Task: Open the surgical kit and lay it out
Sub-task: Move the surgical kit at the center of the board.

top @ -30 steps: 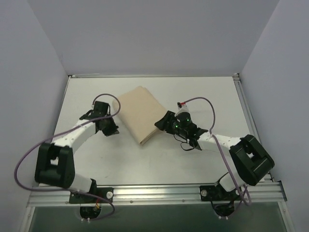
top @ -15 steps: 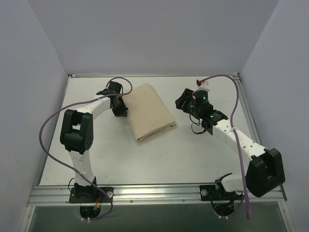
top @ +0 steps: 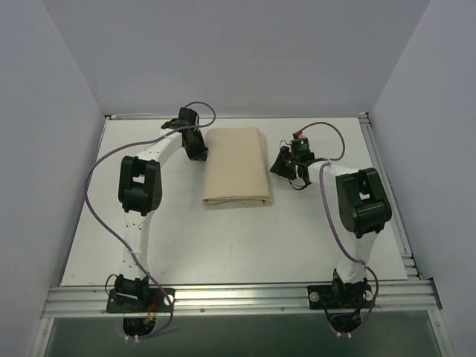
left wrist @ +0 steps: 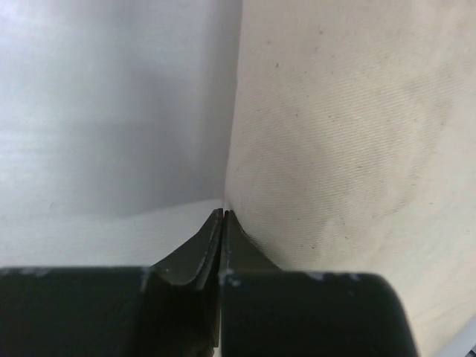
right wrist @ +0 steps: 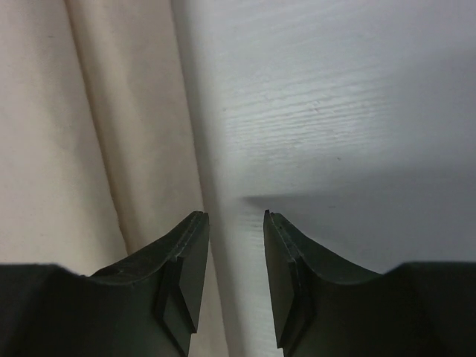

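Observation:
The surgical kit shows as a folded beige cloth bundle (top: 236,165), lying square-on at the far middle of the white table (top: 223,238). My left gripper (top: 198,149) is at the bundle's left edge. In the left wrist view it is shut (left wrist: 223,214), its tips touching the edge of the cloth (left wrist: 342,126), and no cloth shows between them. My right gripper (top: 282,166) is at the bundle's right edge. It is open (right wrist: 236,216) over bare table, with one finger (right wrist: 186,253) overlapping the folded edge of the cloth (right wrist: 59,134) and nothing held.
Pale walls close the table on the left, right and back. An aluminium rail (top: 238,297) runs along the near edge by the arm bases. Purple cables (top: 97,193) loop beside both arms.
Both arms have reached out to the far side of the table. The bundle has turned from diagonal to square. The right jaws widened, then narrowed again.

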You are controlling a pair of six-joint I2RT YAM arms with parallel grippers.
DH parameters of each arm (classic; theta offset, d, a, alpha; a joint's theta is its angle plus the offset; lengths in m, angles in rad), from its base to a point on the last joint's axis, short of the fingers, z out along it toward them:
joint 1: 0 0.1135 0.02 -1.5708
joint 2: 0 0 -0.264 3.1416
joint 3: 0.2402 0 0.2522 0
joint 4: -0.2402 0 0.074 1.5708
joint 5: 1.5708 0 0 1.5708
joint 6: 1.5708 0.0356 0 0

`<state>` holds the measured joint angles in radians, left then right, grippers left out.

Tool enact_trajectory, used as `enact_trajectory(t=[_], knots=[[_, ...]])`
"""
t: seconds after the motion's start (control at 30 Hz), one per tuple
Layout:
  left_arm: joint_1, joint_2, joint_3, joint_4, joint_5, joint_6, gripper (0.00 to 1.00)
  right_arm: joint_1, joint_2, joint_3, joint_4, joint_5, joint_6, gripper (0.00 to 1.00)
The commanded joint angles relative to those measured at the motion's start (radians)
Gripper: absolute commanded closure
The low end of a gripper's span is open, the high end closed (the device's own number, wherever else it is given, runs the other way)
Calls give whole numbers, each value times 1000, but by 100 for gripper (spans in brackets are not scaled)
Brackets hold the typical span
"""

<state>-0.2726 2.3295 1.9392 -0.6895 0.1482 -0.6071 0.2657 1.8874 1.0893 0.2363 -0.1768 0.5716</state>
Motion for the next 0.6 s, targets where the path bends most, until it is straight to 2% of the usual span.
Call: enact_trajectory(t=[0.0, 0.13, 0.2, 0.27, 0.3, 0.37, 0.5, 0.57], knots=[[-13, 65, 165, -51, 83, 35, 98, 7, 31, 75, 92, -95, 17, 64], [-19, 125, 250, -94, 96, 23, 98, 6, 58, 113, 74, -109, 22, 61], [-17, 88, 173, -67, 33, 9, 98, 0, 30, 112, 52, -90, 11, 57], [-13, -16, 78, -19, -11, 7, 98, -3, 7, 113, 22, -66, -22, 51], [-4, -53, -19, 29, -36, 6, 97, -9, -14, 113, -9, -50, -38, 50], [7, -157, -106, 65, -45, 1, 93, -17, -36, 104, -32, -47, -64, 44], [21, -315, -294, 120, -78, 3, 74, -36, -111, 58, -58, -81, -90, 39], [21, -404, -380, 127, -98, 4, 69, -37, -142, 31, -63, -111, -102, 37]])
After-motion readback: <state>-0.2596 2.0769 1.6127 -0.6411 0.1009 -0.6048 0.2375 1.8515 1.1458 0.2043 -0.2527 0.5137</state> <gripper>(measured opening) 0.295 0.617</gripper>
